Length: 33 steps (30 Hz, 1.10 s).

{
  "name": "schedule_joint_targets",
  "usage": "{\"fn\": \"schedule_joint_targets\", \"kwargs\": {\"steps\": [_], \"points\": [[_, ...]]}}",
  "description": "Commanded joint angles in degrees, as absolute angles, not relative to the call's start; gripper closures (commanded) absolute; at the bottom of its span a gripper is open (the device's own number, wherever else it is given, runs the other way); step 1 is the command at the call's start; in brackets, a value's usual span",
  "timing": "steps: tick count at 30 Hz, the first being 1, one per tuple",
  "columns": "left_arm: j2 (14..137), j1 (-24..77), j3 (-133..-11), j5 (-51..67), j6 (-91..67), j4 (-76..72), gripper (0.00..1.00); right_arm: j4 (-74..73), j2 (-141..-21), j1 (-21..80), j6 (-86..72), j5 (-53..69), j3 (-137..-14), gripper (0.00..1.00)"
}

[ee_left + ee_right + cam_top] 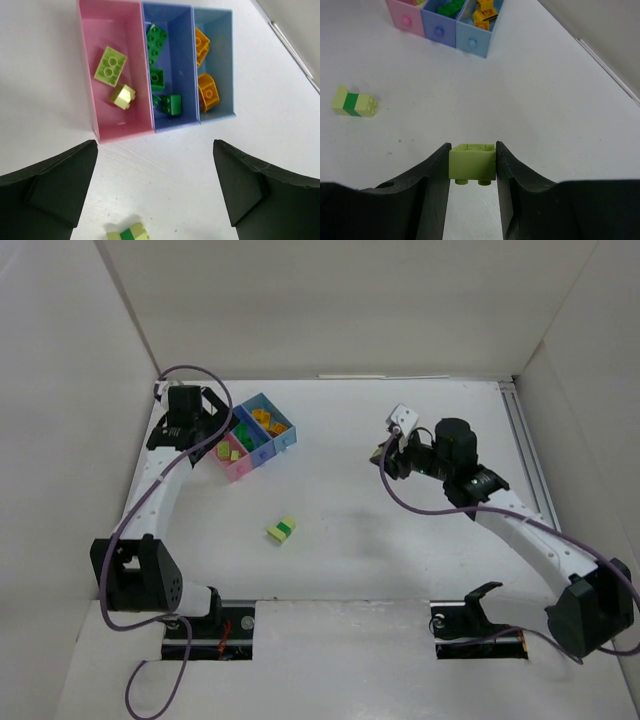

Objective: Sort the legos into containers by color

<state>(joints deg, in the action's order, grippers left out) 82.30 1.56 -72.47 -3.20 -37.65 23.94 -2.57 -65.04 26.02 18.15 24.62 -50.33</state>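
Left jaws stand wide beside 3 thin-walled plastic bins [123, 131], pink, violet-blue and light blue, near the table's [400, 550] far left corner. Right jaws clamp 1 lime green studded brick [472, 161] over the table's right half. 1 pale yellow-and-green brick [282, 530] lies loose near the centre.

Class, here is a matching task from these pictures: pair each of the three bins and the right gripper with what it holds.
Column A
1. pink bin
2. middle blue bin
3. light blue bin
4. right gripper

Column B
a. orange-yellow bricks
b. one lime brick, pinched between two fingers
c. dark green bricks
d. two light green bricks, lying loose

Pairs: 1-d, 2-c, 3-a, 4-b
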Motion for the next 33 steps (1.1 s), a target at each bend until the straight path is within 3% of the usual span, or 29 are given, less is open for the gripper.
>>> {"fn": "schedule_joint_targets", "kwargs": {"steps": [1,6,15,26,33], "points": [[76.83,2.29,-67.78,-2.37,-40.86,23.64,0.0,2.64,-70.47,27.94,16.61,27.86,-56.32,1.0],[66.28,2.81,-59.78,-5.88,-48.14,26.18,0.0,4.56,-83.91,36.63,17.14,29.17,-69.57,1.0],[53.71,2.81,-58.1,-14.93,-55.11,35.94,0.0,5.8,-114.59,45.26,13.72,32.26,-98.24,1.0],[52.12,2.81,-57.04,-11.95,-52.74,37.18,0.0,4.39,-143.07,51.77,8.79,12.07,-132.78,0.99],[51.07,2.81,-57.57,-11.43,-50.89,37.71,0.0,3.78,-151.35,52.29,7.03,5.55,-141.68,0.86]]}}
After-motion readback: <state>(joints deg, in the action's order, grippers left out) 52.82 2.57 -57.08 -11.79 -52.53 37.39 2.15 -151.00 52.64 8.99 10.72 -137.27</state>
